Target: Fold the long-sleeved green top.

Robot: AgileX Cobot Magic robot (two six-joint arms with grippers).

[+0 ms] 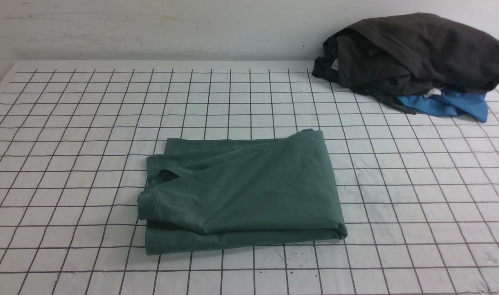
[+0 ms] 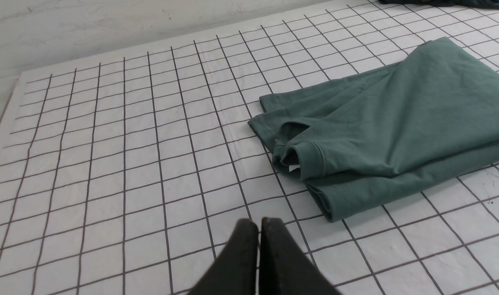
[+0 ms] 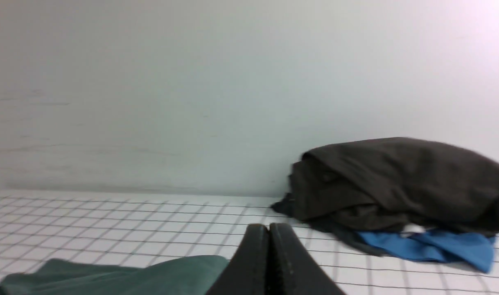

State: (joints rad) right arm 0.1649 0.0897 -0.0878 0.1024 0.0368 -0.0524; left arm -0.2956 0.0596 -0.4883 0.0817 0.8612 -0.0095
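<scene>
The green long-sleeved top (image 2: pixel 396 123) lies folded on the gridded tabletop (image 2: pixel 110 143), just ahead of the left claw (image 2: pixel 259 229). It looks soft, light, floppy; pinch layered edges. Both claws, right claw (image 3: pixel 269 235) included, are pressed together, empty.

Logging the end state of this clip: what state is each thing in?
green long-sleeved top: folded into a compact stack, lying flat on the grid cloth, held by nothing.
dark grey garment: crumpled in a heap, far right corner.
blue garment: bunched under the grey one.
left hand: shut, empty.
right hand: shut, empty.
</scene>
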